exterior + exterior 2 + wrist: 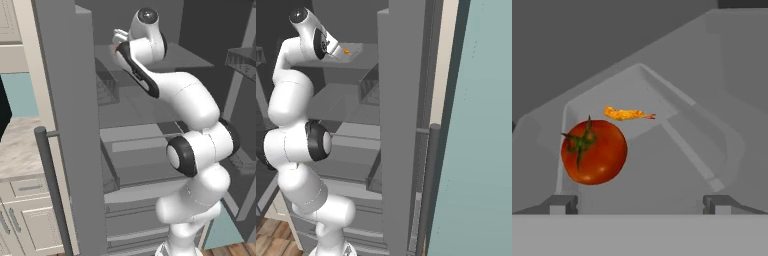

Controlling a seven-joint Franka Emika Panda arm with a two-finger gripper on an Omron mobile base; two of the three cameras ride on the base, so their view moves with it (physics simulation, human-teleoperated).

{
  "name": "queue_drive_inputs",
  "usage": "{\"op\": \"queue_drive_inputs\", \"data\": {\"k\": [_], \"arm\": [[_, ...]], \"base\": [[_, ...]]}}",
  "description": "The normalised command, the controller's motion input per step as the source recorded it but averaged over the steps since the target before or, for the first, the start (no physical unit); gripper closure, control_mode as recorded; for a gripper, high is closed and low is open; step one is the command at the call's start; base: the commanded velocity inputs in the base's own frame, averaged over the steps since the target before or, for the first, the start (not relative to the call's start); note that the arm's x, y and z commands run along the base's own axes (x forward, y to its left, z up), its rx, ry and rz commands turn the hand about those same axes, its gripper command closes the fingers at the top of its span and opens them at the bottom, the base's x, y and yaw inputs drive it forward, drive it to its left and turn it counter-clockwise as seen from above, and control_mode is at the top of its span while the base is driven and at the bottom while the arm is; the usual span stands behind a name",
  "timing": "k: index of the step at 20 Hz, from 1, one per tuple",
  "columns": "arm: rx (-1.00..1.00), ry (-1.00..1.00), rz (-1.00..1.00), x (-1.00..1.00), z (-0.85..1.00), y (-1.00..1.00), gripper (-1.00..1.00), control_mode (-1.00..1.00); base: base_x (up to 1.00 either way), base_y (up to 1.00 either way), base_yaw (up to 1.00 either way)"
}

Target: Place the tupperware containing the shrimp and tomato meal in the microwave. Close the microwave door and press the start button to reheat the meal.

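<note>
Item 1, gripper [640, 202]: in the hand view we see its 2 dark finger tips [562, 204] spread wide apart at the bottom of the picture, holding nothing and touching nothing. Both tips stand short of the tray below them.

Item 2, tupperware [687, 150]: a shallow pale grey tray with a flat raised rim, lying on a grey shelf directly ahead of the gripper. We see it tilted in the hand view, 1 corner pointing up and away.

Item 3, tomato [594, 151]: round, red, green stalk on top, sitting inside the tray toward its left side, just above the left finger tip in the picture.

Item 4, shrimp [628, 114]: small, curved, orange, lying in the tray just beyond the tomato; we cannot tell whether the 2 touch.

Item 5, arm [192, 145]: in the left base view we see it reaching up into a tall grey shelved cabinet [70, 125] whose door stands open. In the right base view an orange speck beside the hand marks the shrimp [346, 51] on an upper shelf.
</note>
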Motion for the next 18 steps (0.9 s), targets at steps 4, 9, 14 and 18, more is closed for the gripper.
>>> {"op": "queue_drive_inputs", "data": {"k": [4, 9, 14, 18], "arm": [[0.0, 0.0, -0.1, 0.38, -0.03, 0.0, -1.0, -1.0], [0.0, 0.0, -0.09, 0.39, -0.07, 0.0, -1.0, -1.0], [0.0, 0.05, -0.1, 0.31, -0.16, 0.0, -1.0, -1.0], [0.0, 0.13, -0.13, 0.06, -0.24, 0.0, -1.0, -1.0]], "base": [[0.0, 0.0, 0.0], [0.0, 0.0, 0.0], [0.0, 0.0, 0.0], [0.0, 0.0, 0.0]]}}
